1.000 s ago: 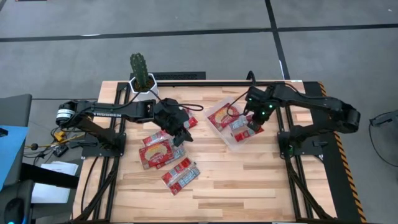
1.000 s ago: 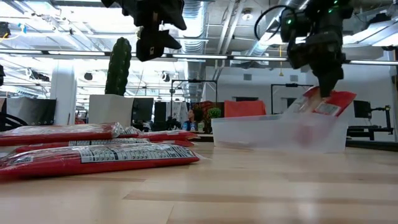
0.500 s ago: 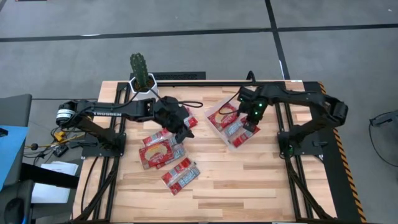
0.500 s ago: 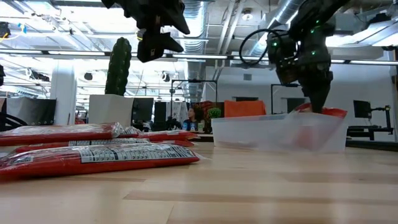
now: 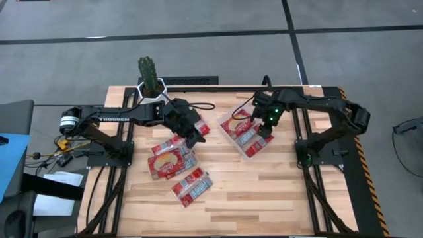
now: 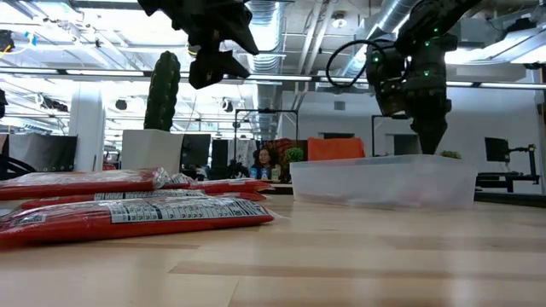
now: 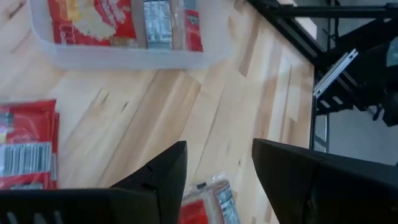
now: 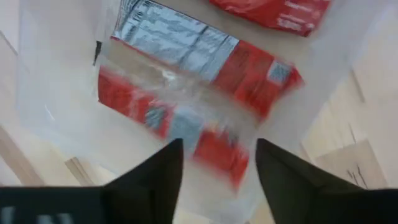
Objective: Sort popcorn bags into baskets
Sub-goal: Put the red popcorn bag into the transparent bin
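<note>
The clear plastic basket (image 6: 384, 181) stands at the far right of the table. Red popcorn bags (image 5: 244, 134) lie flat inside it. My right gripper (image 5: 265, 127) hangs open just above them, fingers pointing down; the bag right below it (image 8: 199, 81) lies in the basket, clear of the fingers. My left gripper (image 5: 192, 137) hovers open and empty above the table's middle left. Loose popcorn bags lie flat on the wood: a stack (image 5: 166, 160) below it, a single bag nearer the front, and one (image 5: 203, 127) beside the fingers.
A white pot with a cactus (image 5: 151, 84) stands at the far edge, behind the left arm. Bare wood (image 5: 277, 192) stretches across the near right of the table. Metal frames run along both side edges.
My right gripper has carried a popcorn bag that stuck up over the basket's end a little toward the table's left, has lowered it into the basket and has opened. The bag has dropped from the fingers and now lies flat inside the basket.
</note>
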Motion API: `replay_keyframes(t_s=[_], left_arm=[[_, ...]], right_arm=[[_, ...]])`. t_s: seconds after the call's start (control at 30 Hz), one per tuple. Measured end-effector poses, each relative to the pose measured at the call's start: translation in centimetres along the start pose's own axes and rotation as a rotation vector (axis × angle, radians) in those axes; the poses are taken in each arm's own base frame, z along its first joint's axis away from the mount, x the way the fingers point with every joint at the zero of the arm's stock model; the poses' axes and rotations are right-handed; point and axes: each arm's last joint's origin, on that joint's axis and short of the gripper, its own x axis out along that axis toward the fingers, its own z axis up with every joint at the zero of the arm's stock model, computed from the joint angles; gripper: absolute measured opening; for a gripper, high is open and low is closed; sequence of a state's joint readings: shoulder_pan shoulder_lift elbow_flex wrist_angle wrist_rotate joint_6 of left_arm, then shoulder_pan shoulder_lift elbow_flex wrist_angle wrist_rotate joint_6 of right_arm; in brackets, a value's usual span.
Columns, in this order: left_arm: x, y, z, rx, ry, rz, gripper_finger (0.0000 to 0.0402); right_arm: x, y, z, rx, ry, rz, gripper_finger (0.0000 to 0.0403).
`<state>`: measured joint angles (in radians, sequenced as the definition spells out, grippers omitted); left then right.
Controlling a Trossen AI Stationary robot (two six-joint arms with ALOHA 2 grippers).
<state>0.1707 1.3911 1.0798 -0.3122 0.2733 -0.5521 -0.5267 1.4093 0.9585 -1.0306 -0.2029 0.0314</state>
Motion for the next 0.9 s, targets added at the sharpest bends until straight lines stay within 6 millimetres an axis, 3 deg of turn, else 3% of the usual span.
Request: replay_keyframes(t_s=[0.2,0.4,0.47,0.7,0.9], left_arm=[[-1.0,1.9,0.0,0.003,0.072,0.069,0.0178],[-2.1,5.3,-0.8,0.088,0.133,0.399,0.0179],[-2.3,7.0,-0.9,0.077,0.126,0.435,0.0179],[-2.9,13.0,-0.9,0.069,0.048,0.421,0.0179],[-2.3,15.8,-0.9,0.099,0.078,0.324,0.0179]], right_arm=[[-2.9,0.2,-0.7,0.080,-0.068,0.003,0.0258],[-7.6,2.2,-0.9,0.173,-0.284,0.055,0.0256],[-8.4,3.2,-1.3,0.200,-0.350,0.090,0.0255],[-8.9,7.5,-3.1,0.216,-0.428,0.070,0.0255],[-8.0,11.0,-3.5,0.237,-0.477,0.073,0.0255]])
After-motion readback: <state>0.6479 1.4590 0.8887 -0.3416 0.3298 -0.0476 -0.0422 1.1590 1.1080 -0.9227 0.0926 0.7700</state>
